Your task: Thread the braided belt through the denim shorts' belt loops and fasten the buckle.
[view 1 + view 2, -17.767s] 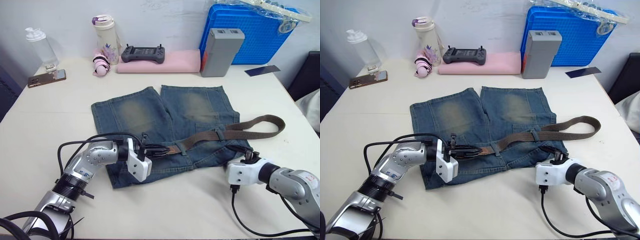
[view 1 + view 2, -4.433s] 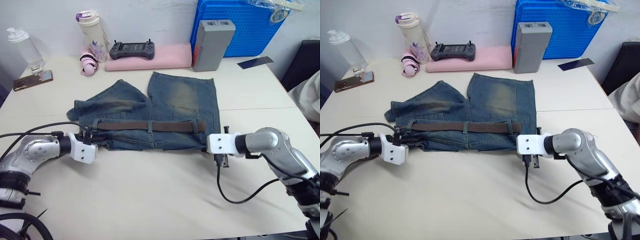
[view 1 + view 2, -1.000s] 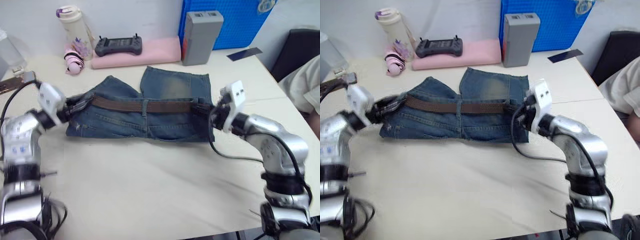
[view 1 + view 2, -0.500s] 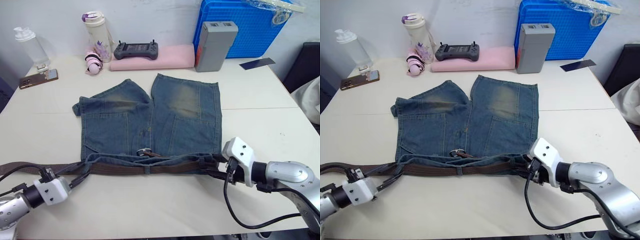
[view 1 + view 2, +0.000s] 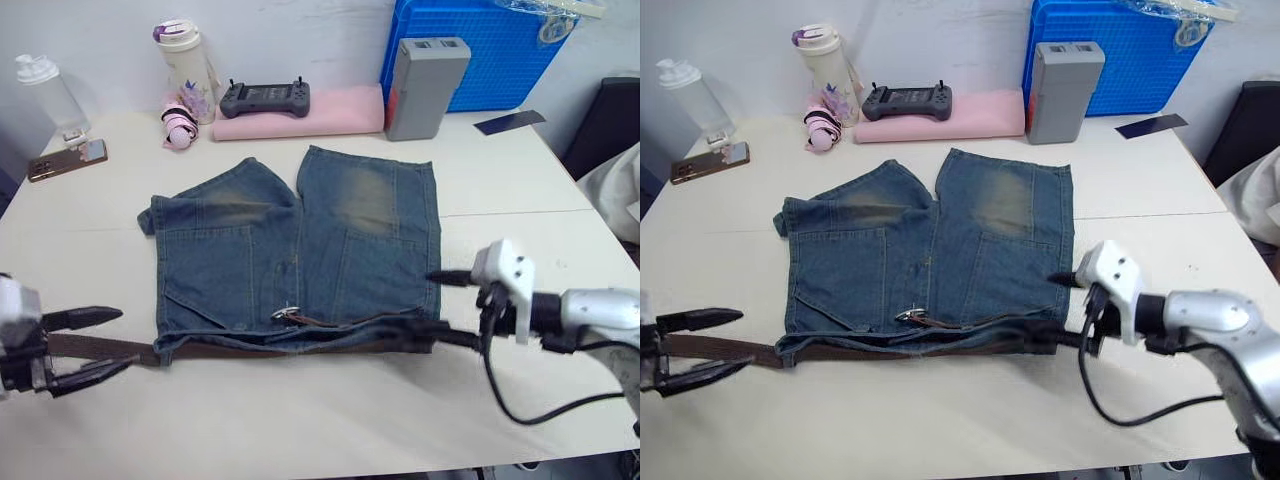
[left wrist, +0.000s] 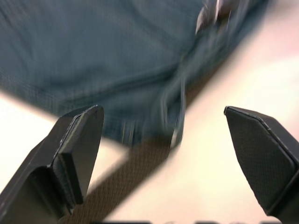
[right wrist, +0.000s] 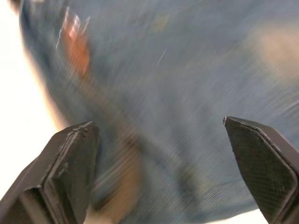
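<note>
Cream table (image 5: pixel 300 440) is holding denim shorts (image 5: pixel 300 250), belt (image 5: pixel 250 349) running along the six o'clock edge; left gripper (image 5: pixel 85 345) and right gripper (image 5: pixel 450 310) are gaping apart, empty.

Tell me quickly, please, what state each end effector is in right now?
Left end effector: open, holding nothing; the braided belt runs between its fingers.
Right end effector: open, holding nothing.

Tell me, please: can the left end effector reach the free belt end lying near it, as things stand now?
Probably yes. The left end effector is open, and the braided belt runs out of the denim shorts straight toward it, between its two fingers. Nothing lies between them on the table.
</note>
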Tool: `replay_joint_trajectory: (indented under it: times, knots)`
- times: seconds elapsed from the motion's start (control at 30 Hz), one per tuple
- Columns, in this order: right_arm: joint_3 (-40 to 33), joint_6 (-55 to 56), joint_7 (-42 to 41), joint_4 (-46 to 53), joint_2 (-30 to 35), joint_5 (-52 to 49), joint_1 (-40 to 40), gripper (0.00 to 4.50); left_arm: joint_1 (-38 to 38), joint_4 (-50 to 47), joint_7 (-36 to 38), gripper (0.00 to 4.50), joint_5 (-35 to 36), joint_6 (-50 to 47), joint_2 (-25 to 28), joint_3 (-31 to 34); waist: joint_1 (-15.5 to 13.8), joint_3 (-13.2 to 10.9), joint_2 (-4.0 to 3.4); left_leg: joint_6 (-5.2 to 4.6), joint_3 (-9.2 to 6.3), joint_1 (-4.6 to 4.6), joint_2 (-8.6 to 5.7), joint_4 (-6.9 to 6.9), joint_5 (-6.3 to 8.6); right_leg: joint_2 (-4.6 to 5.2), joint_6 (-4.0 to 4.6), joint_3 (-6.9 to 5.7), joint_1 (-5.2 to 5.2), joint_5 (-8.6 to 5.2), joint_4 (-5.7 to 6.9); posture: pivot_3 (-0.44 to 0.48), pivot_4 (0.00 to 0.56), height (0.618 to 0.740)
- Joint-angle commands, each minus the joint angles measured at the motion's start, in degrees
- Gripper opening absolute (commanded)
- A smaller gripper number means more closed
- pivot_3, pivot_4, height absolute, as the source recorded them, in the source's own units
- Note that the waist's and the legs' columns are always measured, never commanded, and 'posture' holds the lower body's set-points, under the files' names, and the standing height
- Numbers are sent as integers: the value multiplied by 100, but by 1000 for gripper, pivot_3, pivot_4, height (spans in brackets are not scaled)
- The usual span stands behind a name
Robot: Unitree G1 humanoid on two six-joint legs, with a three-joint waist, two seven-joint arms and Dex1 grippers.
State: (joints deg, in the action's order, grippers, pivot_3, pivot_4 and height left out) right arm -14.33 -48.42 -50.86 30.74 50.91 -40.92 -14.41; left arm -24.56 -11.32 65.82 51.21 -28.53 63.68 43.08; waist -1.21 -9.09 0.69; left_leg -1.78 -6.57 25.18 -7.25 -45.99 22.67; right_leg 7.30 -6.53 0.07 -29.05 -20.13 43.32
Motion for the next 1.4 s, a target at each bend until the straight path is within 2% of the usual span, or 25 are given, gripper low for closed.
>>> replay_joint_trajectory:
  times: [0.03, 0.17, 0.27, 0.3, 0.4, 0.43, 0.47, 0.5, 0.53, 0.67, 0.8, 0.97, 1.17, 1.27, 1.4]
  knots:
    - [-73, -230, 449, -235, -208, -233, -448, 4500, 481, -235, -437, 4485, 431, -567, -191, 83, 0, 0, 0, 3, 0, 0, 3, 3, 0, -2, 1, 0, -3, 0, 0, 0, 150, 661]
    - [489, 73, 895, -504, -501, 376, -679, 4500, 1376, -201, -1343, 4485, 97, -536, -727, -446, -13, 0, 0, 6, 2, 3, 3, 12, -1, -2, 4, 1, -12, -2, 1, 0, 150, 660]
    - [924, 430, 917, -579, -572, 803, -715, 4500, 1667, -275, -1567, 4485, -95, -546, -1008, -750, 48, 0, 3, 0, -9, 11, -10, 9, -5, 19, 4, -11, -8, -2, 15, 0, 150, 655]
    - [1022, 545, 887, -576, -601, 891, -734, 4500, 1719, -308, -1586, 4485, -168, -535, -1071, -844, 122, 1, 1, -16, -30, 54, -23, 1, -17, 83, -8, -71, 29, -10, 25, 0, 150, 652]
    - [1205, 610, 909, -676, -732, 1016, -918, 4500, 1900, -291, -1650, 4485, -400, -518, -1163, -1167, 260, 10, -24, -54, 30, 174, -4, -59, -54, 261, -6, -274, 40, -60, 81, 0, 150, 647]
    - [1284, 608, 909, -750, -750, 1077, -979, 4500, 1929, -249, -1643, 4485, -571, -463, -1151, -1324, 304, 11, -23, -60, -36, 177, -53, -72, -75, 281, 11, -310, 35, -67, 124, 0, 150, 647]
    - [1374, 630, 883, -812, -739, 1163, -1021, 4500, 1954, -186, -1620, 4485, -805, -365, -1136, -1533, 288, 12, -21, -70, -170, 203, -176, -97, -111, 312, 55, -288, -2, -89, 212, 0, 150, 647]
    - [1468, 654, 827, -876, -724, 1227, -1057, 4500, 2021, -83, -1642, 4485, -1051, -310, -1119, -1777, 260, 17, -25, -74, -206, 223, -228, -128, -110, 304, 62, -213, -47, -88, 290, 0, 150, 647]
    - [1555, 682, 767, -933, -711, 1280, -1079, 4500, 2102, 20, -1677, 4485, -1249, -261, -1123, -1968, 182, 17, -25, -74, -203, 235, -233, -156, -100, 307, 66, -132, -63, -90, 309, 0, 150, 647]
    - [2173, 761, 706, -1360, -670, 1840, -1186, 4500, 2786, 573, -1858, 4485, -1916, -24, -1325, -2667, -2, 20, -20, -77, -207, 264, -235, -158, -88, 291, 62, -79, -83, -97, 296, 0, 150, 647]
    - [2649, 853, 609, -1816, -638, 2346, -1313, 4500, 3520, 1061, -1882, 4485, -2456, 218, -1532, -3228, -4, 25, -12, -82, -199, 299, -235, -170, -85, 286, 60, -66, -117, -95, 301, 0, 150, 647]
    - [2549, 348, 503, -2021, -545, 2294, -1354, 4500, 4191, 1714, -1604, 4485, -2987, 295, -1617, -3885, 40, 32, -1, -89, -175, 306, -235, -172, -81, 296, 57, -66, -132, -94, 307, 0, 150, 647]
    - [2753, -257, 424, -2017, -338, 2388, -1234, 4500, 4400, 2385, -1268, 4485, -3463, 486, -1591, -4304, 23, 98, -2, -92, -161, 305, -235, -197, -79, 297, 57, -60, -131, -94, 320, 0, 150, 647]
    - [2927, -549, 514, -2038, -438, 2412, -1212, 3669, 4378, 2492, -1074, 3632, -3661, 708, -1571, -4480, 22, 162, -1, -94, -154, 301, -235, -198, -78, 297, 55, -52, -130, -95, 320, 0, 150, 647]
    - [3047, -739, 724, -2148, -605, 2506, -1252, 1879, 4418, 2572, -985, 1961, -3867, 862, -1663, -4656, 40, 248, 3, -101, -151, 291, -234, -197, -70, 297, 52, -45, -127, -96, 322, 0, 150, 647]
